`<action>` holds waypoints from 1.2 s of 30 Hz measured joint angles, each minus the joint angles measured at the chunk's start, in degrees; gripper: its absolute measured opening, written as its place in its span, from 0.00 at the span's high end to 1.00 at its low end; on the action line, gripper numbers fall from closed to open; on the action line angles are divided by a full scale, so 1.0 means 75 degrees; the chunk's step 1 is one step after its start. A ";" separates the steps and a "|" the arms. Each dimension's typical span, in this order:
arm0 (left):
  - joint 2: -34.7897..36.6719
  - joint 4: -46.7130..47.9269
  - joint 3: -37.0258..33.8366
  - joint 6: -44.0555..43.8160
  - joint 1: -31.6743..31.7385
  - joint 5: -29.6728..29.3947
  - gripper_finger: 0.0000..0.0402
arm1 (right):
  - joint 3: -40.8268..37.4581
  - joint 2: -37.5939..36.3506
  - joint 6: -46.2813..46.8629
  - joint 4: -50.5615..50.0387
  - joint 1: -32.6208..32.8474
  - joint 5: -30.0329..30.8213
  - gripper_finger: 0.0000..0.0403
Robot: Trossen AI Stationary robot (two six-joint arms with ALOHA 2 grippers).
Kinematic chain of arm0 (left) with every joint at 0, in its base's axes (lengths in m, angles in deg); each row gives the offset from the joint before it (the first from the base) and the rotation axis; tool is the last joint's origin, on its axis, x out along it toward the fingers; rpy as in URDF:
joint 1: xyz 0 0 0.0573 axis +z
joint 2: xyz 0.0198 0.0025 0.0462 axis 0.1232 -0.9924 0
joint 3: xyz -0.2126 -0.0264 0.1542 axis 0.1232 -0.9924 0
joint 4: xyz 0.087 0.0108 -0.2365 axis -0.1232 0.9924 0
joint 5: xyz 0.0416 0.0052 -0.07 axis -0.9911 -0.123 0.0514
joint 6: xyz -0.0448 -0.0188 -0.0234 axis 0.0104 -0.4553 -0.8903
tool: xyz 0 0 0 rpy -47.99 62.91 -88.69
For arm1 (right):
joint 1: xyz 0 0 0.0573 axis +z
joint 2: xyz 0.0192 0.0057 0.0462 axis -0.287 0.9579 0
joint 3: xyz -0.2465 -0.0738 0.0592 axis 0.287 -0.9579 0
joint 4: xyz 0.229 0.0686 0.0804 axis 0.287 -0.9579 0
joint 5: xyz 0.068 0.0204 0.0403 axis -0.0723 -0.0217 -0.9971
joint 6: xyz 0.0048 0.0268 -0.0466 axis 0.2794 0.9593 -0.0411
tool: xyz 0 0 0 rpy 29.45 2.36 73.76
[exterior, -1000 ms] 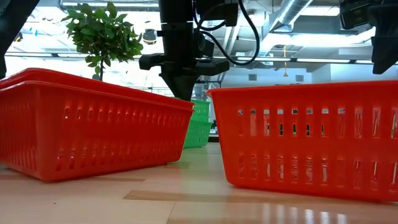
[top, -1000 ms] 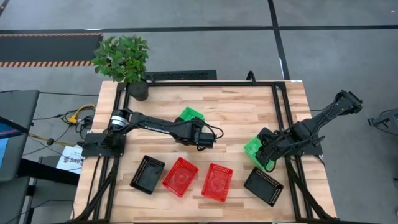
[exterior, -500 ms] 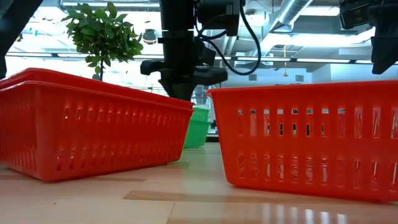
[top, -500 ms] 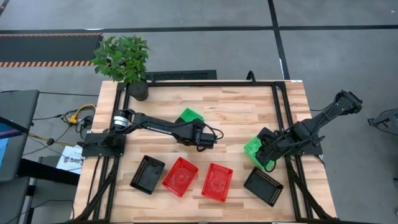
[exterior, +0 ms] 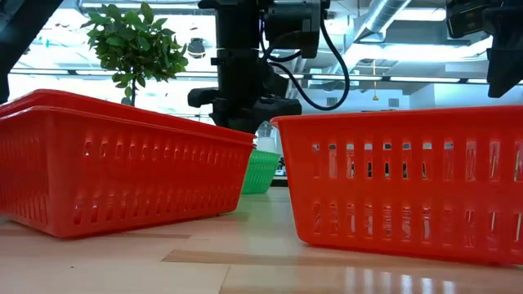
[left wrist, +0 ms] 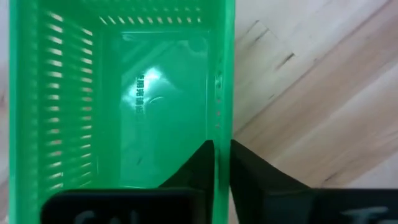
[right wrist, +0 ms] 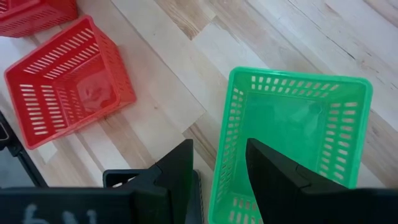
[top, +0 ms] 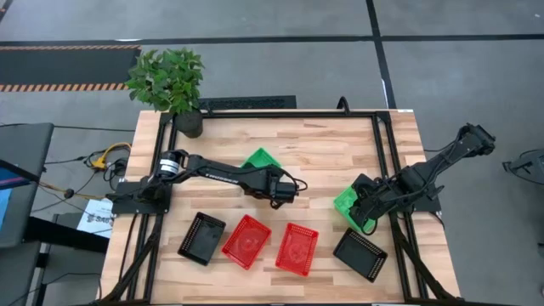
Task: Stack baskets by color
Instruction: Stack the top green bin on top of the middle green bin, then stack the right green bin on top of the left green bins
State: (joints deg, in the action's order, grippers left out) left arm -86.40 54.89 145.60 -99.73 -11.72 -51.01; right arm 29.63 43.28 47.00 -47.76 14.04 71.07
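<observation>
A green basket [top: 258, 159] lies at the table's middle, and my left gripper [left wrist: 222, 144] is shut on its wall; in the low view this basket [exterior: 263, 170] shows behind two red baskets [exterior: 122, 163] [exterior: 400, 180]. A second green basket [right wrist: 292, 130] is at the right. My right gripper [right wrist: 217, 152] stands open over its wall, both fingers above the basket and not touching it. Two black baskets [top: 201, 238] [top: 359, 254] and the two red ones [top: 246, 240] [top: 297, 249] rest on their bottoms along the near edge. My left gripper has one long side wall of the green basket [left wrist: 222, 118] between its fingers, one finger inside the basket and one outside. The fingers come steeply from above. The basket sits open side up and low, and in the low view its bottom seems to be on the table.
A potted plant [top: 170, 81] stands at the far left corner. A dark frame [top: 374, 127] runs around the tabletop. Bare wood shows between the two green baskets and along the far side.
My left gripper has gone down with the green basket and rolled a little. In the low view the basket now sits lower behind the red baskets than a second ago. My right arm has kept still.
</observation>
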 joint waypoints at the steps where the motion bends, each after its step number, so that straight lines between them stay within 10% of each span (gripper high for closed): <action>1: 0.0000 -0.0008 0.0000 0.0000 0.0005 0.0016 0.89 | 0.0000 0.0003 -0.0023 0.0003 0.0000 0.0000 0.58; 14: -0.0003 0.0571 0.0765 0.0148 0.0092 0.0403 0.54 | 0.0000 0.0000 -0.0320 0.0003 0.0000 -0.0003 0.58; 30: 0.0042 0.0109 0.4939 0.2077 0.0120 0.0382 0.51 | 0.0000 0.0007 0.1341 -0.0672 0.0397 -0.0501 0.58; 36: 0.0758 -0.1346 0.4677 0.2681 0.0125 0.1450 0.51 | 0.0000 0.0569 0.2770 -0.2119 0.0537 -0.0498 0.58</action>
State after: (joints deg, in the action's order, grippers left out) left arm -80.72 44.79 180.68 -79.62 -10.78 -40.14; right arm 29.63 47.54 67.78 -63.65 18.06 67.33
